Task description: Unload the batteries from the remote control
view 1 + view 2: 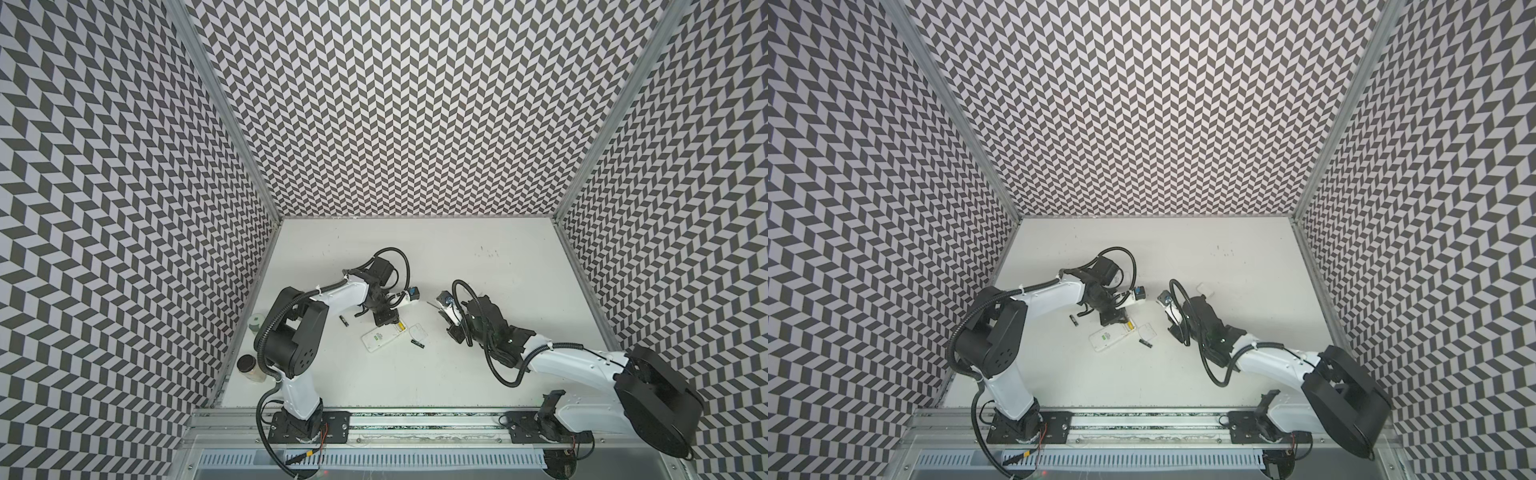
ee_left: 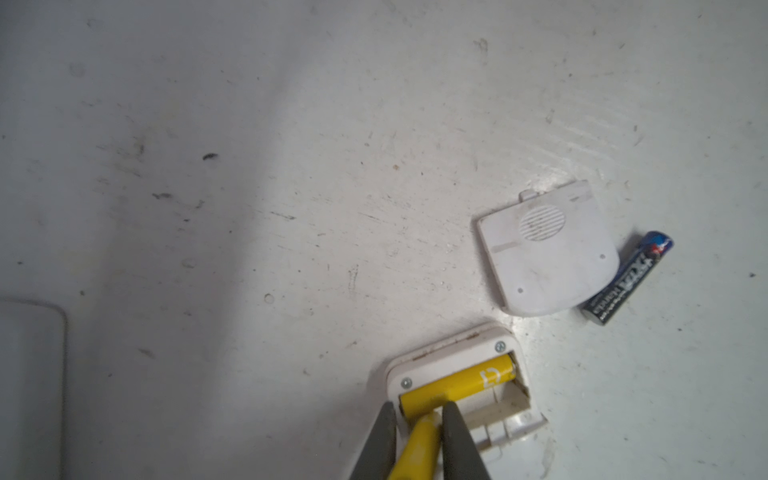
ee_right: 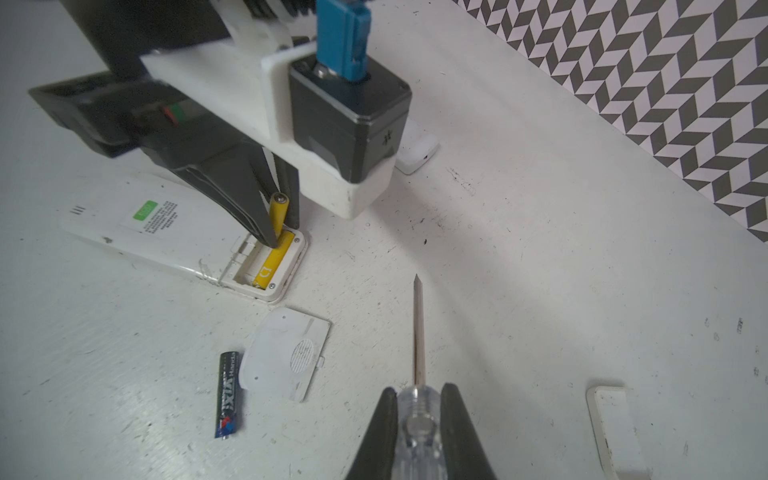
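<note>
The white remote control [image 3: 137, 224] lies back up on the table with its battery bay open. My left gripper [image 2: 419, 409] is shut on a yellow battery [image 2: 417, 444] that is tilted up out of the bay. A second yellow battery [image 2: 457, 384] lies flat in the bay. The bay's white cover [image 2: 548, 266] lies just beside the remote, with a black battery [image 2: 627, 282] against its edge. Another black battery [image 1: 343, 321] lies left of the remote [image 1: 380, 338]. My right gripper [image 3: 419, 392] is shut on a clear-handled screwdriver [image 3: 417, 332], held off to the right with its tip toward the remote.
A small white device [image 3: 415, 149] lies beyond the left wrist camera. Another white device [image 3: 617, 432] lies near my right gripper. Chevron-patterned walls [image 3: 623, 83] enclose the table. Two jars [image 1: 249, 368] stand just inside the left wall.
</note>
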`<move>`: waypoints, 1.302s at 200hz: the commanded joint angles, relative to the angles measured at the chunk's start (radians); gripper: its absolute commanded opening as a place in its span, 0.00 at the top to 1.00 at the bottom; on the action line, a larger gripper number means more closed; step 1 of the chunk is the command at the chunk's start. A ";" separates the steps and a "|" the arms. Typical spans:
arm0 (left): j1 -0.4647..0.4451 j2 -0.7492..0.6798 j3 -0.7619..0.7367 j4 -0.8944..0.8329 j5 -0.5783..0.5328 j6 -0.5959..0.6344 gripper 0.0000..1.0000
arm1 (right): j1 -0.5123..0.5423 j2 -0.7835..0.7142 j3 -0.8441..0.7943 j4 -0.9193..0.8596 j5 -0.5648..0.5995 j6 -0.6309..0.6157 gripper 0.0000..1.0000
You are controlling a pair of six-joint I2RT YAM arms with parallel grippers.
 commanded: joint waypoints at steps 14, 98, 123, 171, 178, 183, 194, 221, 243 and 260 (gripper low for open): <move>-0.012 0.000 0.038 -0.007 0.010 0.002 0.87 | -0.005 0.014 0.032 0.028 -0.008 -0.014 1.00; 0.020 -0.054 0.058 0.034 -0.003 -0.082 0.89 | -0.005 0.006 0.026 0.031 -0.008 -0.013 1.00; 0.039 -0.069 0.014 0.107 -0.145 -0.108 0.90 | -0.005 -0.008 0.013 0.040 -0.003 -0.008 1.00; 0.124 -0.100 -0.078 0.187 -0.258 -0.093 0.87 | -0.005 -0.003 0.020 0.041 -0.026 -0.018 1.00; 0.124 -0.103 -0.111 0.195 -0.262 -0.076 0.86 | -0.005 0.001 0.023 0.036 -0.042 -0.025 1.00; 0.123 -0.103 -0.133 0.202 -0.265 -0.069 0.86 | -0.004 0.006 0.030 0.030 -0.058 -0.031 1.00; 0.120 -0.110 -0.168 0.210 -0.261 -0.066 0.86 | -0.005 0.022 0.044 0.011 -0.098 -0.048 1.00; 0.128 -0.124 -0.179 0.203 -0.256 -0.060 0.85 | 0.004 0.022 0.047 -0.007 -0.168 -0.067 1.00; 0.132 -0.117 -0.199 0.243 -0.285 -0.058 0.85 | 0.011 0.012 0.025 0.037 -0.236 -0.059 1.00; 0.127 -0.119 -0.191 0.237 -0.271 -0.069 0.80 | 0.024 0.022 0.039 0.014 -0.245 -0.068 1.00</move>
